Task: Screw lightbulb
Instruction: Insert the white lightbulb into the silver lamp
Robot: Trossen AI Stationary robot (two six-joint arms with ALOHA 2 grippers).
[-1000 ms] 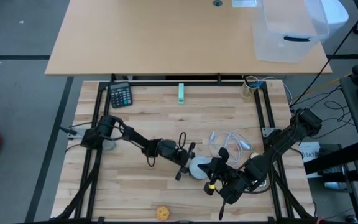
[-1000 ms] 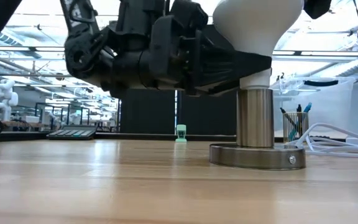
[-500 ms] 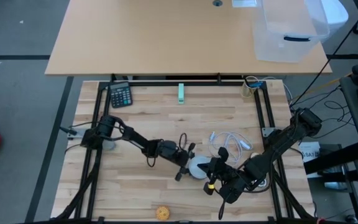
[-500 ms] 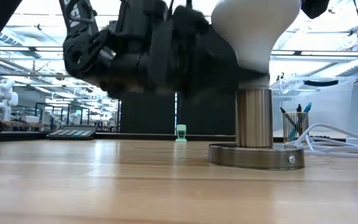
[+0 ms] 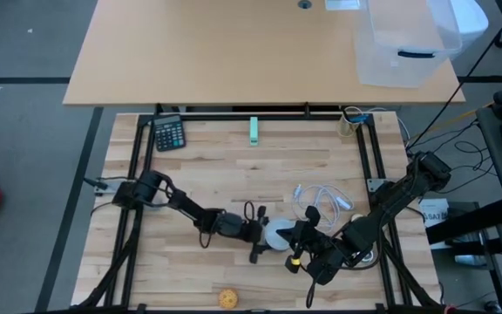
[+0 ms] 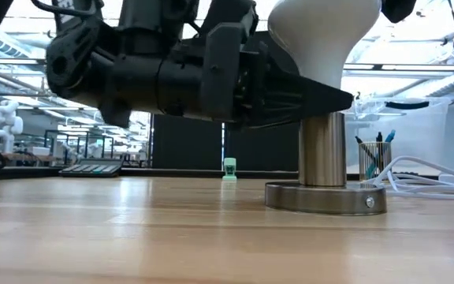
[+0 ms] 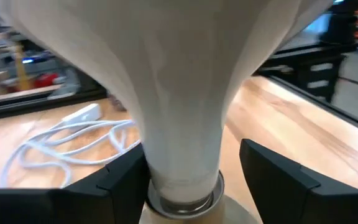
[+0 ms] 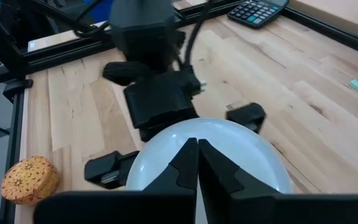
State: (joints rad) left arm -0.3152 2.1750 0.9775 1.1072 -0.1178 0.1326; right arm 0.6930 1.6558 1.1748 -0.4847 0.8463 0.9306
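**Child:** Where is the bulb?

**Me:** The small white lightbulb with the round frosted top (image 6: 324, 35) stands upright in a shiny silver metal holder with a flat round foot (image 6: 324, 183). The holder sits on my pale wooden bench (image 5: 234, 170), near the front and a bit to the right.

**Child:** Are you holding it?

**Me:** My left pincer (image 7: 192, 174) is at the bulb's thin neck, low down by the holder. Its two dark fingers (image 7: 278, 177) stand one on each side of the neck. There is a gap between them and the bulb, so the pincer is let go, not squeezing.

**Child:** And your other arm?

**Me:** My right pincer (image 8: 194, 163) is pressed tight together, with nothing in it. It points at the round top of the bulb, very close. I cannot tell if it touches.

**Child:** What else is on the bench?

**Me:** A black calculator (image 5: 169, 133) at the far left corner, a small green stapler-like thing (image 5: 254, 130) at the far edge, a loose white cable (image 5: 321, 201) just beside the bulb, and a small yellow patterned ball (image 5: 227, 298) at the front edge.
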